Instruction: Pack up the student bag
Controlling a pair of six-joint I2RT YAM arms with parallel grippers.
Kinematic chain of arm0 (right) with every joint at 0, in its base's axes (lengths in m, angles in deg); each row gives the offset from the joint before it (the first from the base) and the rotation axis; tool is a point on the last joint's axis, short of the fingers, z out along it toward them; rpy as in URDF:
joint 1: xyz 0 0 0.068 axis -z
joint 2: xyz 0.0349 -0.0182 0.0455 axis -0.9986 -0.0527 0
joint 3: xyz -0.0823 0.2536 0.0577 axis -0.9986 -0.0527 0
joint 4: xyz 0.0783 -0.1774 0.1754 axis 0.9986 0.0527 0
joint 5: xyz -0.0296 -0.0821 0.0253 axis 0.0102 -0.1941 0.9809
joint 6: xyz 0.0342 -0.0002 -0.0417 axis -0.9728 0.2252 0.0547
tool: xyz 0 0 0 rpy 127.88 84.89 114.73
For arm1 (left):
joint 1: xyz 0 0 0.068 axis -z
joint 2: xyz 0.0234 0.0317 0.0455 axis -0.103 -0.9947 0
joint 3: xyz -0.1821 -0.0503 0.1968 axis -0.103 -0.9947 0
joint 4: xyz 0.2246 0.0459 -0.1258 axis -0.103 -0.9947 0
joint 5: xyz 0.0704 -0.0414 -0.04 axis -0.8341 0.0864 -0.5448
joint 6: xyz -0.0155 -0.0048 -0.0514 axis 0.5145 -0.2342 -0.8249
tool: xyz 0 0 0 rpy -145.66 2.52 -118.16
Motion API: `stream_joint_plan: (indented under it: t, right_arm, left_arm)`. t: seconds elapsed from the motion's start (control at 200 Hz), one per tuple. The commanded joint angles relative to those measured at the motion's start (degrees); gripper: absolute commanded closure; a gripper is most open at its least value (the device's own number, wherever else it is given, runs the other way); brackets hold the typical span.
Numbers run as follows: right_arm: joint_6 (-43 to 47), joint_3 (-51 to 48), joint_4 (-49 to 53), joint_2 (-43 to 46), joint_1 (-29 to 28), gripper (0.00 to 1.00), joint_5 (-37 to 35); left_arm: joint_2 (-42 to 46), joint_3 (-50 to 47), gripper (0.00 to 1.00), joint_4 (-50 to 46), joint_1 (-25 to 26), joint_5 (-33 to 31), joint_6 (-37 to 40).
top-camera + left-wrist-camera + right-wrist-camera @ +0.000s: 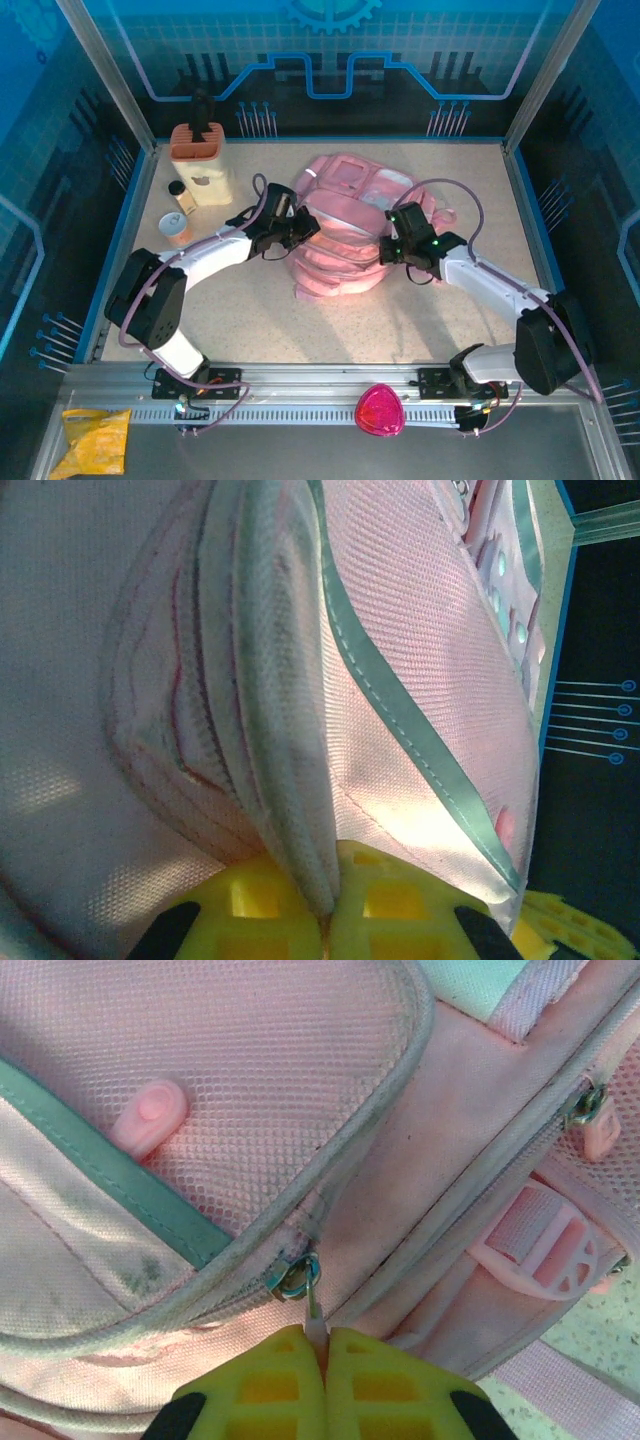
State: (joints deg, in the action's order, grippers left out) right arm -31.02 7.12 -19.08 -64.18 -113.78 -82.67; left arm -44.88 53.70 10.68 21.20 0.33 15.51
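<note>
Between the two pincers, the student bag (345, 195) lay slumped on the bench (420, 320). The left pincer (325, 915) was clamped shut on a padded fabric edge of the bag (the fold ran straight up from its tips). The right pincer (323, 1345) was closed on a pale zip pull (314, 1312), with the slider (295, 1280) just above its tips and a pink buckle (540, 1250) off to its right.

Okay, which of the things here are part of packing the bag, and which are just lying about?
In the job: student bag; left hand shut on its fabric edge; right hand shut on its zip pull.
Lying about: orange-topped holder, small jar, orange disc, magenta rounded object, yellow packet.
</note>
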Motion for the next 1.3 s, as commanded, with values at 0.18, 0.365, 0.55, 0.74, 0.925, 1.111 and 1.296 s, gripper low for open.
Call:
stream_joint_plan:
  t: [0.18,0.365,0.55,0.74,0.925,1.111,1.296]
  right_arm:
    - [1.4,3.9,1.1,-0.9,5.6,0.92,-4.5]
    - [1.3,1.7,1.4,4.8,5.7,0.63,0.8]
    - [1.6,-3.4,1.9,15.3,9.7,0.25,0.3]
    - [1.8,-10.4,-3.4,20.0,18.9,0.00,-6.1]
    - [9.1,-19.2,-24.5,17.4,26.0,0.00,-9.4]
    - [17.2,-26.8,-51.3,9.3,26.8,0.00,-4.7]
    - [17.8,-31.2,-73.9,-3.7,29.6,0.00,8.5]
  left_arm:
    - [-1.2,3.0,1.00,-4.4,-3.0,-2.6,6.7]
    - [0.4,3.7,0.61,-3.4,-3.1,3.0,7.7]
    - [9.0,0.4,0.25,-13.5,-3.3,-8.2,14.8]
    - [21.4,-7.1,0.01,-18.1,-6.4,-33.0,25.3]
    - [26.9,-21.0,0.01,0.4,-11.7,-49.0,42.6]
    - [25.0,-36.3,0.01,32.2,-17.5,-41.6,52.8]
    - [13.4,-43.3,0.01,60.9,-22.5,-28.4,54.8]
